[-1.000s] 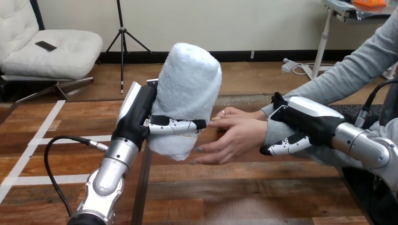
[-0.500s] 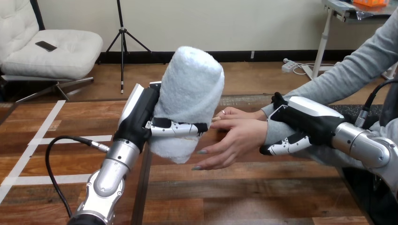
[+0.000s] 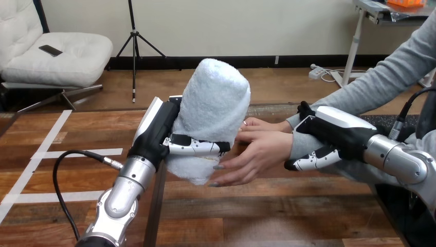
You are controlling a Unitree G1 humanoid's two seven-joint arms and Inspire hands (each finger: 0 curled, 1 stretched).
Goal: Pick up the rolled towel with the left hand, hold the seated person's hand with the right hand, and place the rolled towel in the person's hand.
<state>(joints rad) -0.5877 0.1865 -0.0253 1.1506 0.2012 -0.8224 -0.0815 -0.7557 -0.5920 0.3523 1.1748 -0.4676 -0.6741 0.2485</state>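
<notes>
A white rolled towel (image 3: 213, 113) stands upright in the air at the centre, with my left hand (image 3: 162, 134) shut round its lower half. The person's hand (image 3: 257, 154) reaches in from the right, palm toward the towel, its fingertips touching the towel's lower right side. A second hand of the person (image 3: 259, 124) lies just behind it. My right hand (image 3: 331, 136) is curled round the person's wrist in the grey sleeve, thumb underneath.
The wooden table (image 3: 267, 211) spreads below both arms, with a dark seam (image 3: 154, 206) running down under my left forearm. A black cable (image 3: 67, 159) loops off my left wrist at the left.
My left hand has carried the towel right and slightly down, against the person's open hand. The person's fingers have stayed open. My right hand has stayed put.
</notes>
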